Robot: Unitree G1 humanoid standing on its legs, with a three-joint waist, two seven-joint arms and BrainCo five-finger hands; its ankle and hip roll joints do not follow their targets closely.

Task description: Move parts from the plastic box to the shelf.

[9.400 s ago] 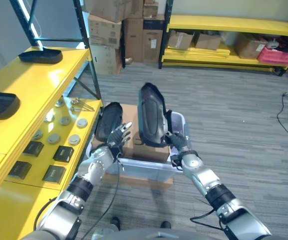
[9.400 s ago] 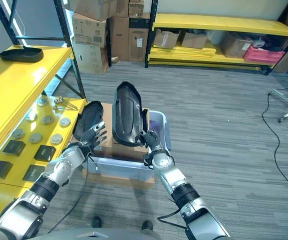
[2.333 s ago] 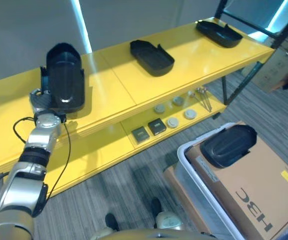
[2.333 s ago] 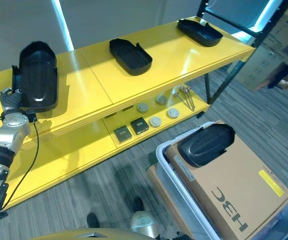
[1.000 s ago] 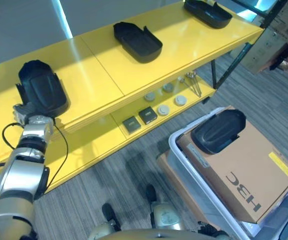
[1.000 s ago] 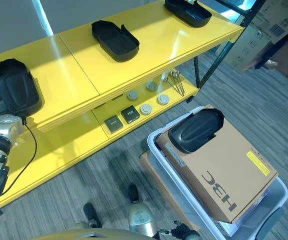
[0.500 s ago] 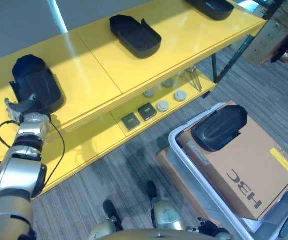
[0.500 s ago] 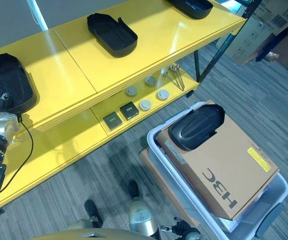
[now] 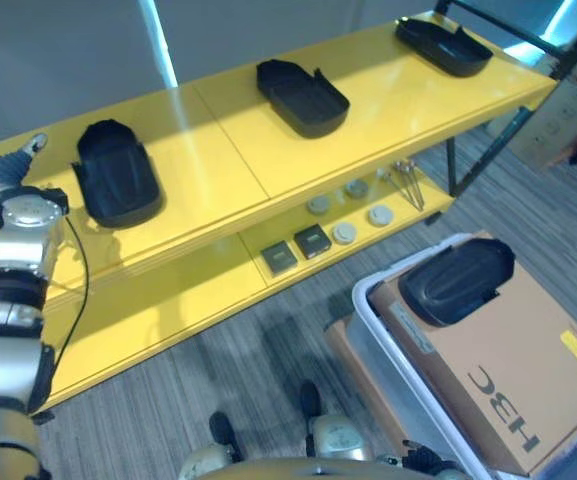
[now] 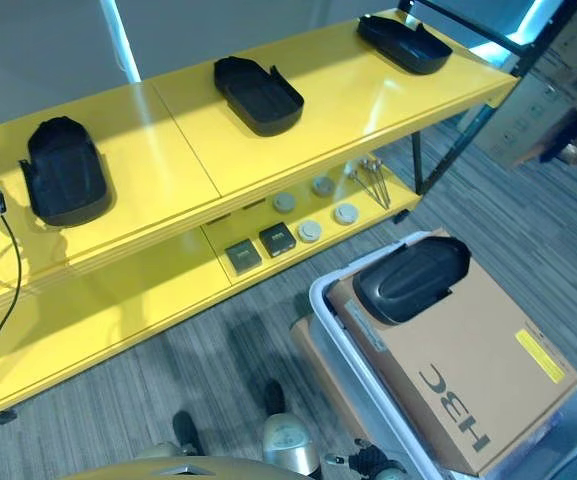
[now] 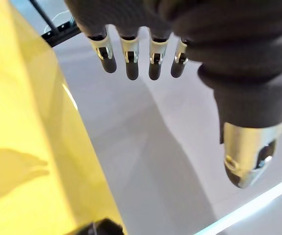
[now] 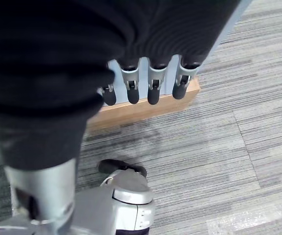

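Three black moulded parts lie on the top board of the yellow shelf (image 9: 218, 160): one at its left (image 9: 118, 187), one in the middle (image 9: 302, 97), one at the far right (image 9: 444, 45). My left hand (image 9: 8, 185) is off to the left of the leftmost part, apart from it; in the left wrist view that hand (image 11: 131, 58) has straight fingers and holds nothing. A further black part (image 9: 456, 282) rests on a cardboard box (image 9: 513, 375) inside the plastic box (image 9: 368, 320). My right hand (image 12: 153, 88) hangs open above the floor beside the box.
The lower shelf board carries round grey discs (image 9: 346, 232), small black square pieces (image 9: 311, 241) and some metal tools (image 9: 405, 180). Grey striped carpet (image 9: 218, 390) lies between the shelf and the plastic box. A black shelf post (image 9: 473, 150) stands at the right end.
My left hand has let go of the leftmost part, which now lies flat on the top board, and has drawn away to the left. The camera view has shifted.
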